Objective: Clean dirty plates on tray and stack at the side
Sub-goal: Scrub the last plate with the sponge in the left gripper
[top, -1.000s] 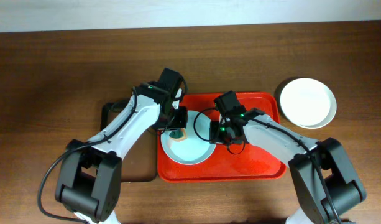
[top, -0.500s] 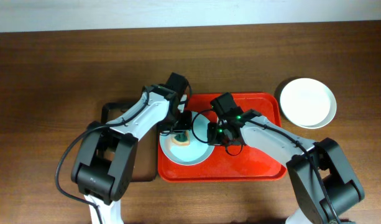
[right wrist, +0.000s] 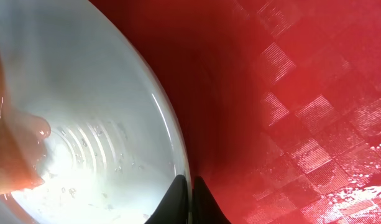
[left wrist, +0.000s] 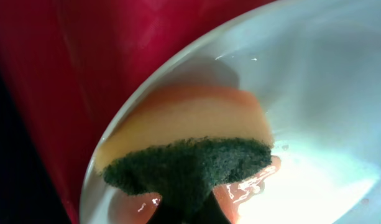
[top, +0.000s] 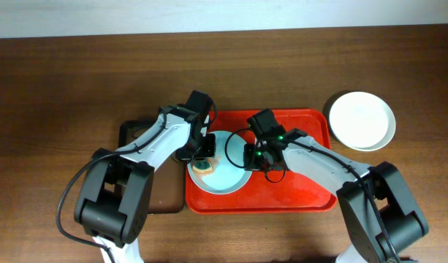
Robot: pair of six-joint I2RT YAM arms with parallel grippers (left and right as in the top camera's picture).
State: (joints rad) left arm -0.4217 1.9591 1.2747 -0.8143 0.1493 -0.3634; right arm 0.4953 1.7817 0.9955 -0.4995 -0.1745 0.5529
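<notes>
Overhead, the yellow-green sponge (top: 204, 166), gripped by the left end effector (top: 202, 156), was slid leftward on the round pale plate (top: 227, 180), pinched by the right end effector (top: 248, 155); wiping was judged unfinished.

A plate (top: 227, 177) lies in the left half of the tray (top: 304, 191), with a sponge (top: 204, 166) on its left part. A stack of plates (top: 362, 120) sits on the table (top: 63, 88) just right of the tray's far corner. A smaller tray (top: 169, 197) lies just beside the tray's left side.
</notes>
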